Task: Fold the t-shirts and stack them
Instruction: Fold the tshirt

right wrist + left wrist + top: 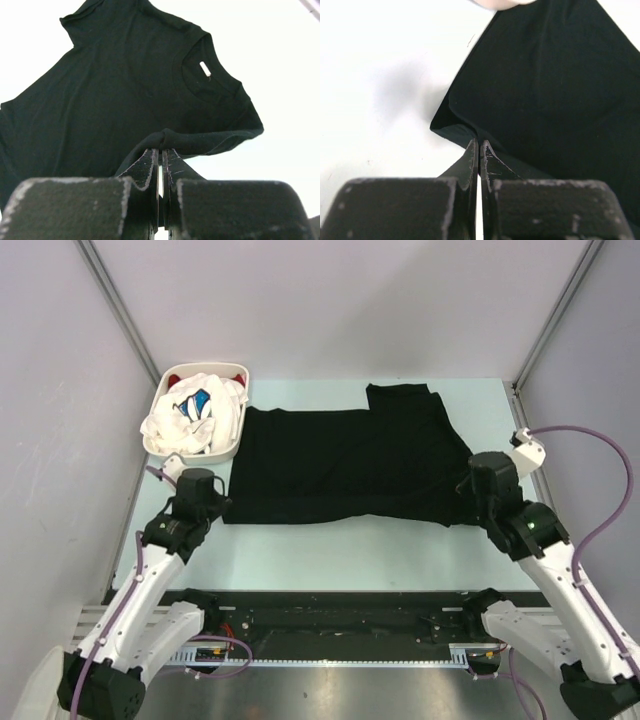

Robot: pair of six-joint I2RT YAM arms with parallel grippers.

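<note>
Black tee [340, 465] lay spread across the middle of the table [300, 550], a pale matte top boxed in by plain grey walls [330, 300] with metal posts [120, 310] in the far corners. Left gripper [478, 146] was clamped on its near-left corner, and right gripper [161, 151] pinched a raised fold at its near-right edge. Basket [160, 447] at far left held a white tee [200, 412] over a red tee [176, 373].

Bench [330, 550] seen from above, behind; wrist views set low, close at opposite tee [340, 465] ends; tee shared.
</note>
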